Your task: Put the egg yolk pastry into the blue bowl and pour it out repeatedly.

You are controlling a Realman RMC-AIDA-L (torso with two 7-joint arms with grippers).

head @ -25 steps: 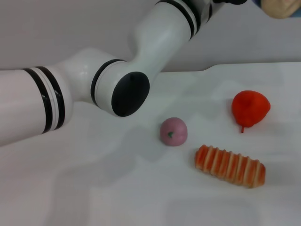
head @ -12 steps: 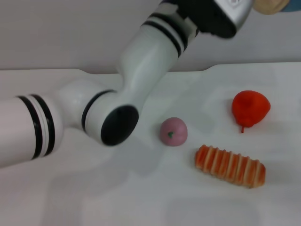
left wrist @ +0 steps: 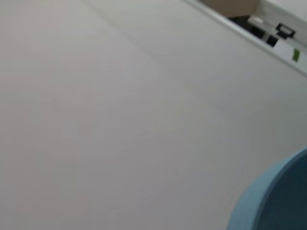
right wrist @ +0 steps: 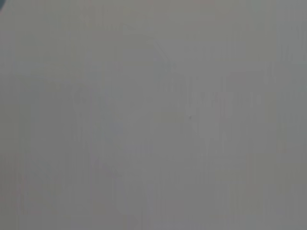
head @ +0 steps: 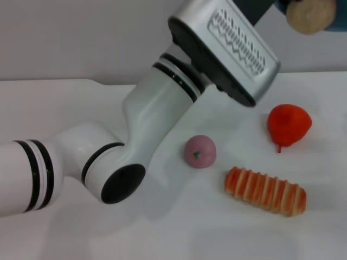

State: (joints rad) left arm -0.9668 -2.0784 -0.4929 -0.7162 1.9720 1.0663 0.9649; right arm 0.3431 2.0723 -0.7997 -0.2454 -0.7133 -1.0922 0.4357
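Head view: the left arm (head: 162, 108) reaches up across the table (head: 81, 227); its gripper's grip cannot be told. The egg yolk pastry (head: 310, 15) sits at the top edge against the blue bowl (head: 282, 5). Left wrist view: the bowl's rim shows in a corner. No readable writing.

Beige egg yolk pastry (head: 310, 15) aloft, against the blue bowl (left wrist: 276, 199); bowl mostly cropped.

Pink ball (head: 200, 151), red fruit (head: 289, 125), striped bread (head: 265, 190) on white table (head: 162, 227).
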